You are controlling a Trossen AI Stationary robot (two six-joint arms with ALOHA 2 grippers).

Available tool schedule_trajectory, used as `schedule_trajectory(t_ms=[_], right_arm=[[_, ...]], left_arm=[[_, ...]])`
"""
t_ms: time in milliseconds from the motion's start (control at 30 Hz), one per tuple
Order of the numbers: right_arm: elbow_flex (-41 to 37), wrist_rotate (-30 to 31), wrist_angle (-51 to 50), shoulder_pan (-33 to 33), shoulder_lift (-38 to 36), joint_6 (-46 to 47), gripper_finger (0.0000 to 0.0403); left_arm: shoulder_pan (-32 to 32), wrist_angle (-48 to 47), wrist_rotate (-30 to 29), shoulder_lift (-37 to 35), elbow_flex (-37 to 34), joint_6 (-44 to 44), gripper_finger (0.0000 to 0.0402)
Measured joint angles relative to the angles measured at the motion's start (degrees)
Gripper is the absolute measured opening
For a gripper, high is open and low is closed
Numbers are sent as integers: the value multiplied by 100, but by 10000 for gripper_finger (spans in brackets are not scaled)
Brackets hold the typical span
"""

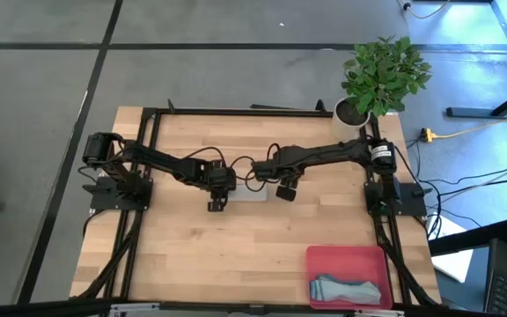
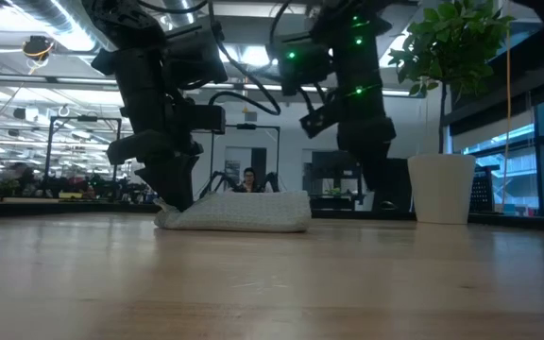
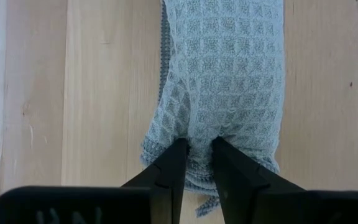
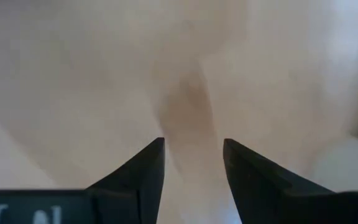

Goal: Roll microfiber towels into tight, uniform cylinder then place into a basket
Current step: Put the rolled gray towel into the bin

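A pale grey waffle-weave towel [image 3: 229, 68] lies as a loose roll on the middle of the wooden table [image 1: 236, 238], its length running left to right. My left gripper [image 3: 197, 152] is shut on the roll's left end [image 2: 173, 215]. My right gripper [image 1: 286, 188] hangs open above the table just past the roll's right end, with nothing between its fingers [image 4: 148, 168]. A second, teal-grey rolled towel [image 1: 346, 289] lies inside the pink basket [image 1: 319, 260] at the near right corner. My left gripper pinches the bunched cloth at the towel's left end [image 3: 197, 134] between its two fingers. The fingers come steeply from above, slanting along the roll. Several layers are gathered there. The rest of the roll [image 2: 244, 212] lies on the table.
A potted plant [image 1: 378, 75] in a white pot stands at the far right corner. Bare wood lies between the towel and the basket. Black frame rails [image 1: 135, 238] run along the table's left and right sides. A person [image 2: 249, 179] sits far behind the table.
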Motion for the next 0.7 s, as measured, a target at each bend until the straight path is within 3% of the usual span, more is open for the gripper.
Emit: schedule_trajectory(t_ms=[133, 300, 500, 700], right_arm=[[-48, 211, -165, 0, -234, 220, 165], [-463, -199, 448, 62, -738, -69, 165], [-1486, -750, 2096, 220, -1619, -230, 165], [-2195, -933, 3768, 405, -2123, -243, 165]], left_arm=[[0, 8, 0, 0, 0, 2, 74], [0, 32, -5, 0, 0, 4, 74], [1, 113, -32, 0, 0, 7, 74], [8, 422, -59, 10, -8, 11, 74]])
